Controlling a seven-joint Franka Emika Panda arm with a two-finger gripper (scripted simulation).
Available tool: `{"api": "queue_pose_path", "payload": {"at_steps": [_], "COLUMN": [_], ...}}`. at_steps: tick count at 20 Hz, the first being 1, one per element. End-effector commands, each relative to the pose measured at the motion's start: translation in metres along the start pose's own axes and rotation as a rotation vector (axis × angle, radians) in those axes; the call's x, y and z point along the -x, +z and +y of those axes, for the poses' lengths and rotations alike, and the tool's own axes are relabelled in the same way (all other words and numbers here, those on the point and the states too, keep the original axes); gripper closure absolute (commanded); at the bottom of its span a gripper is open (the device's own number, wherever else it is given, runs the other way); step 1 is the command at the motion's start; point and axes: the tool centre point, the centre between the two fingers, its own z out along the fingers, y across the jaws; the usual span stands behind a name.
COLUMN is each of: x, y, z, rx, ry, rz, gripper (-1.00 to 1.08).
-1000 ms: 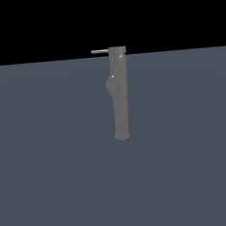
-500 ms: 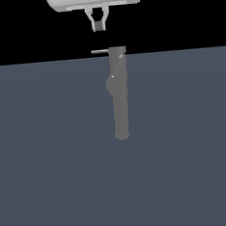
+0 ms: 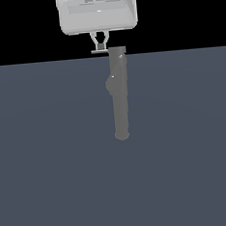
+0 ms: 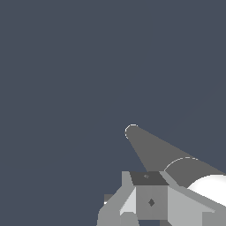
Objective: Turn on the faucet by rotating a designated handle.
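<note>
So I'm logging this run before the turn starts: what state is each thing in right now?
faucet: standing upright, rounded end at the bottom, untouched.
handle: sticking out sideways from the faucet's top end, toward the exterior view's left, not visibly gripped.
gripper: directly above the handle, fingers tapering toward it; open or shut can't be told.

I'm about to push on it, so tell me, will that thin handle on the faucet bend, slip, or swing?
The handle looks like a straight, slim rod, so probably stiff. Its smooth, narrow surface may let the claw slip off. Projecting sideways from the faucet end, it will likely swing rather than lift away.
</note>
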Motion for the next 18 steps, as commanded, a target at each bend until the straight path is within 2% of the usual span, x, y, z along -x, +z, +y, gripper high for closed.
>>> {"api": "queue_pose_path", "payload": {"at_steps": [1, 10, 14, 18], "x": [-0.010, -0.023, -0.023, -0.010], "y": [0.006, 0.013, 0.013, 0.013], "z": [-0.001, -0.003, -0.003, -0.006], "rx": [-0.001, -0.001, -0.001, -0.001], "ry": [0.005, 0.011, 0.011, 0.011], "rz": [0.001, 0.001, 0.001, 0.001], "gripper": [1.08, 1.08, 1.08, 1.08]}}
